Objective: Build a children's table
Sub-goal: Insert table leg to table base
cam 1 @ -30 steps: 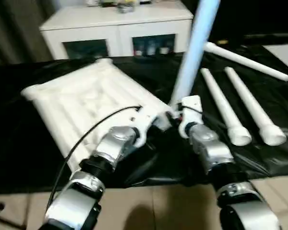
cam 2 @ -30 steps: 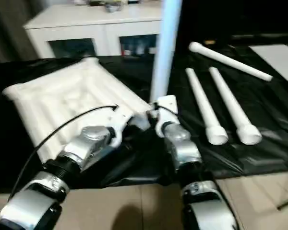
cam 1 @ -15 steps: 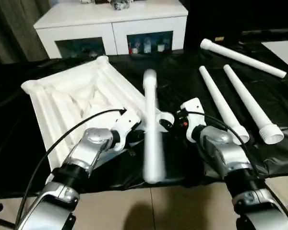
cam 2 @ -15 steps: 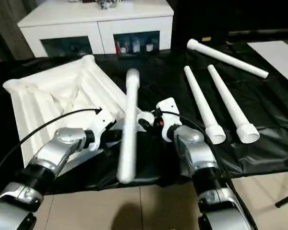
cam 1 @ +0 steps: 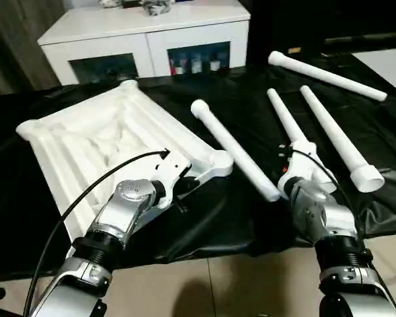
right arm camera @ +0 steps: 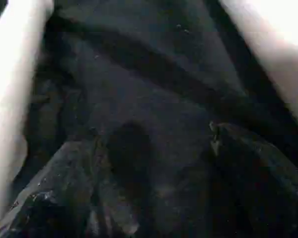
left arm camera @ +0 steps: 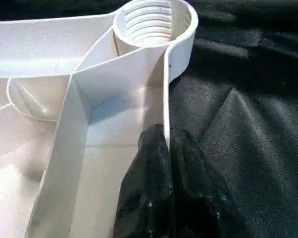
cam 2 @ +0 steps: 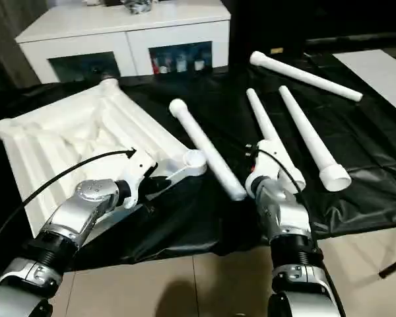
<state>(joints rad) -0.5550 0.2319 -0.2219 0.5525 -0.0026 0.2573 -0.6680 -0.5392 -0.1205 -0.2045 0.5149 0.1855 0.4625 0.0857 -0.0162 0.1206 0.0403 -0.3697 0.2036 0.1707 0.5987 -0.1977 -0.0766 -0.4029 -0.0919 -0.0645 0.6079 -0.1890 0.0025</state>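
Silver jointed forearms point(cam 1: 129, 205), black cable point(cam 1: 86, 195), black claw fingers point(left arm camera: 154, 198).

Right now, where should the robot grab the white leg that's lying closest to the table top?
Probably around the middle of the nearest leg, coming in low from the side with the right claw, which is open beside its lower end. The tube lies flat and slanted on the black cloth, so the claw should close across it. The left claw is pinching the table top rim by the threaded socket.
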